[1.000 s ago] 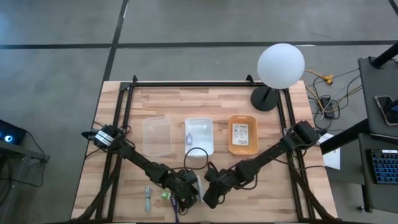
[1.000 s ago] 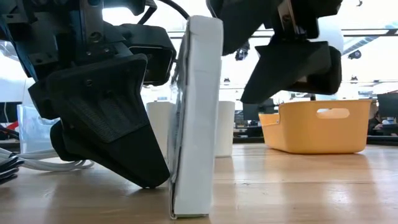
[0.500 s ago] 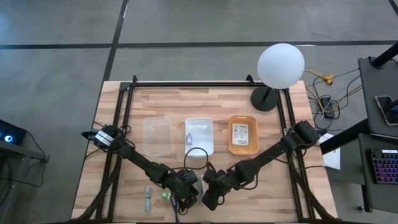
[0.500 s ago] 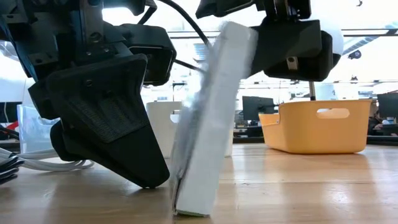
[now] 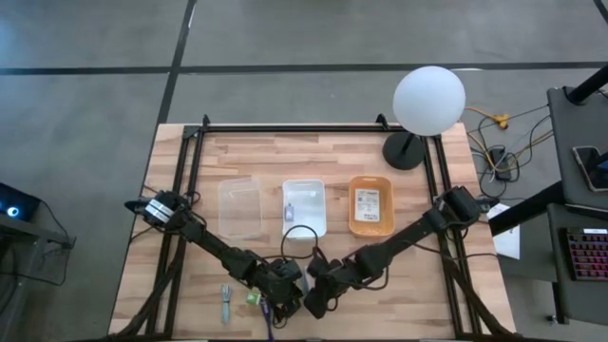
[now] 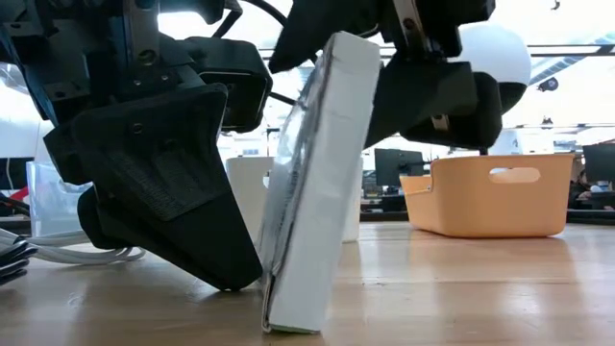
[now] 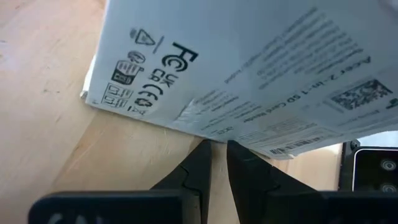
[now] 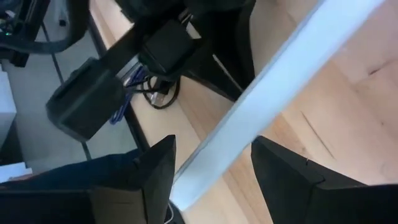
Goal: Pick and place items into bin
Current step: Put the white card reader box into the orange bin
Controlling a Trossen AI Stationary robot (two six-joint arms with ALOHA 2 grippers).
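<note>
A white printed packet (image 6: 307, 183) stands on its long lower edge near the table's near edge (image 5: 305, 282), with its top tilted toward the table's right. My left gripper (image 7: 214, 155) is shut and sits low at the packet's left side (image 6: 240, 274). My right gripper (image 8: 214, 180) is open and comes from above (image 6: 360, 58), one finger on each side of the packet's top edge. A tiny green piece (image 5: 253, 297) and a bundled grey cable lie left of the grippers. A black cable (image 5: 299, 236) loops behind them. My left gripper presses its shut fingertips (image 7: 202, 158) against the packet's printed face, close to the lower edge (image 7: 217, 134). It comes slanting down from the table's left. My right gripper straddles the packet's top edge (image 8: 249, 106) from above; I cannot tell whether a finger touches it.
Three trays stand in a row mid-table: a clear one (image 5: 239, 207), a white one (image 5: 304, 206) with a small item inside, and an orange one (image 5: 371, 204) holding a printed card. A globe lamp (image 5: 427, 100) stands at the far right corner. Black frame rails run along both sides.
My right gripper has moved a little toward the table's left. The packet has tipped from upright: its top now leans toward the table's right, while its lower edge stays on the wood.
</note>
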